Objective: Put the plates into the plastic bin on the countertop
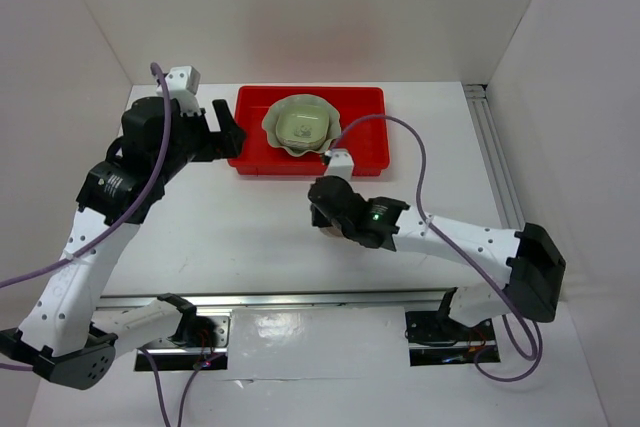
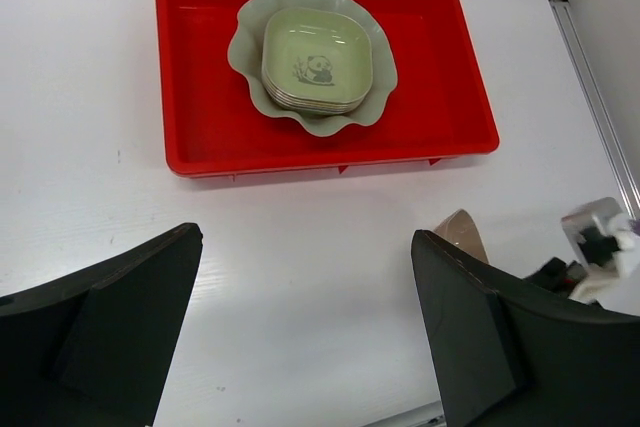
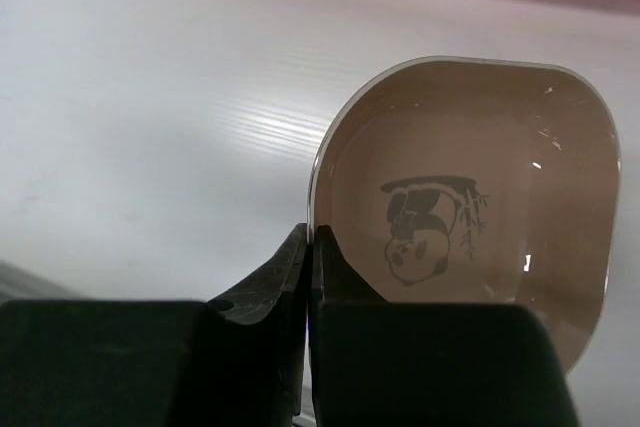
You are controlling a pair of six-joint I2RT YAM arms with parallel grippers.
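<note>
The left arm (image 1: pixel 70 272) and right arm (image 1: pixel 465 242) had white shells dotted with small holes, and black joint housings. A purple cable (image 1: pixel 424 162) ran along each. A green light (image 1: pixel 376 214) glowed mid-frame. The fingers (image 2: pixel 110 322) were matte black wedges.

The tan dish (image 3: pixel 470 217) pinched in the right claw (image 3: pixel 312 247) is smooth, glossy plastic with bright glints on its wall. The claw's fingers (image 3: pixel 260 292) look like matt black plastic. Beneath them the table (image 3: pixel 150 127) is white and smooth, with a faint ribbed sheen. Ahead of the left claw (image 2: pixel 300 287), the red tray (image 2: pixel 200 67) is shiny plastic.
</note>
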